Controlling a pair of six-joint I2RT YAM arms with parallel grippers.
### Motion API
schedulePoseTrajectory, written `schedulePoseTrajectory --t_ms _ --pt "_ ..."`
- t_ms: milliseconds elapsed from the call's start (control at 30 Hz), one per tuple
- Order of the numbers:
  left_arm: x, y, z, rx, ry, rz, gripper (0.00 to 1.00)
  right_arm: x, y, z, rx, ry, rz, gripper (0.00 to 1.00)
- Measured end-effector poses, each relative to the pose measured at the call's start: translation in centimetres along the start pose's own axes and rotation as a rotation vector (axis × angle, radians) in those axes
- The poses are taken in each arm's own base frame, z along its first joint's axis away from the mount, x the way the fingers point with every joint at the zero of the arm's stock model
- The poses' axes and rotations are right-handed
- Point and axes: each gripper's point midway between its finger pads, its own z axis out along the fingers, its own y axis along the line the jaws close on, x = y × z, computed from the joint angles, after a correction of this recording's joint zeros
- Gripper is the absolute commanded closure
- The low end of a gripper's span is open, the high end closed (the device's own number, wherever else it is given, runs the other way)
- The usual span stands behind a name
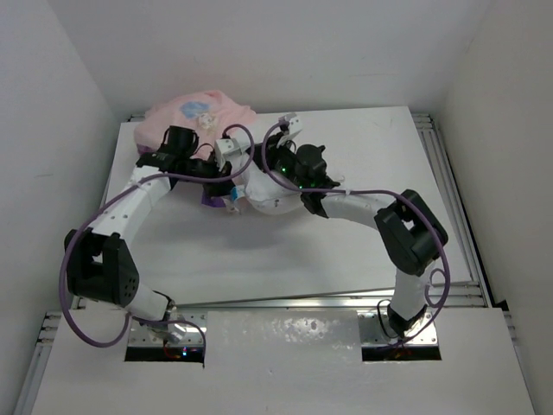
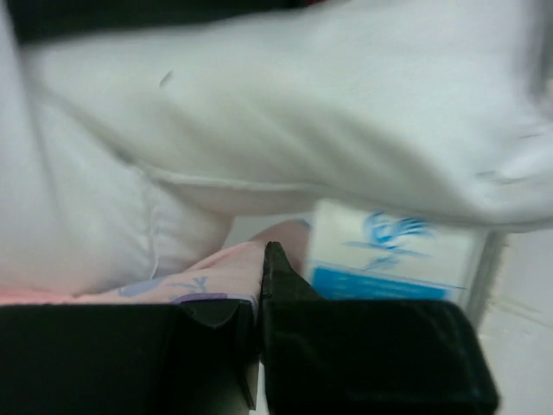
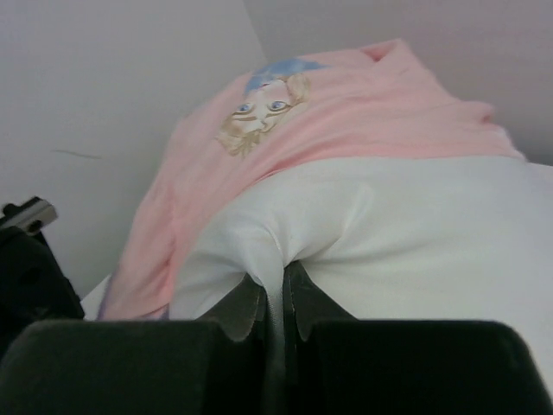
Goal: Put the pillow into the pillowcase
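Pillowcase (image 3: pixel 346 112), one, pinched in the closed left gripper (image 2: pixel 259 285); pillow (image 3: pixel 415 233), one, pinched in the closed right gripper (image 3: pixel 275 290).

Pillow (image 1: pixel 270 197) and pillowcase (image 1: pixel 200 117) at the table's (image 1: pixel 363 246) far left corner.
You have the pillow held up near the table's far edge, left of centre, with the pillowcase over its far left end, bunched into the corner. Your left gripper (image 2: pixel 263 259) sits at the pillow's near left side, where the pillowcase's edge meets the tag (image 2: pixel 389 251); your right gripper (image 3: pixel 281 281) sits beyond it, on the pillow.
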Motion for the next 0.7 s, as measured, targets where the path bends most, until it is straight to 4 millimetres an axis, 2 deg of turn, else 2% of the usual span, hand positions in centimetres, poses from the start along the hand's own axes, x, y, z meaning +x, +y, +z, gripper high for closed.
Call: schedulePoseTrajectory --t_ms 167,300,400,533,567,600,633,667,700 --pt "-2.2 -2.3 -0.7 0.152 -0.018 0.071 1.0 1.2 0.6 0.7 0.068 -0.036 -0.014 1.0" --pt "-3.4 -5.2 -1.2 0.268 -0.034 0.166 1.0 2.2 -0.4 1.1 0.123 -0.039 0.005 1.0" --pt "-3.2 -6.7 -0.9 0.329 -0.047 0.18 1.0 2.8 -1.0 1.3 0.149 -0.037 0.025 1.0" --pt "-2.2 -7.6 -0.5 0.371 -0.049 0.136 0.98 3.2 -0.9 1.2 0.153 -0.031 0.027 0.99" --pt "-2.1 -7.5 -0.4 0.368 -0.047 0.119 0.87 3.4 -0.8 1.0 0.146 -0.028 0.02 0.89" --pt "-2.1 -7.4 -0.3 0.365 -0.049 0.101 0.79 3.6 -0.7 0.8 0.138 -0.023 0.017 0.61" --pt "-2.3 -7.5 -0.3 0.368 -0.058 0.077 0.61 4.2 -0.6 0.1 0.117 -0.007 0.004 0.53" --pt "-2.4 -7.4 -0.2 0.364 -0.064 0.062 0.54 4.5 -0.5 -0.5 0.096 0.006 -0.016 0.46" --pt "-2.3 -7.1 -0.2 0.342 -0.051 0.052 0.4 4.9 -0.6 -1.4 0.081 0.025 -0.036 0.34"
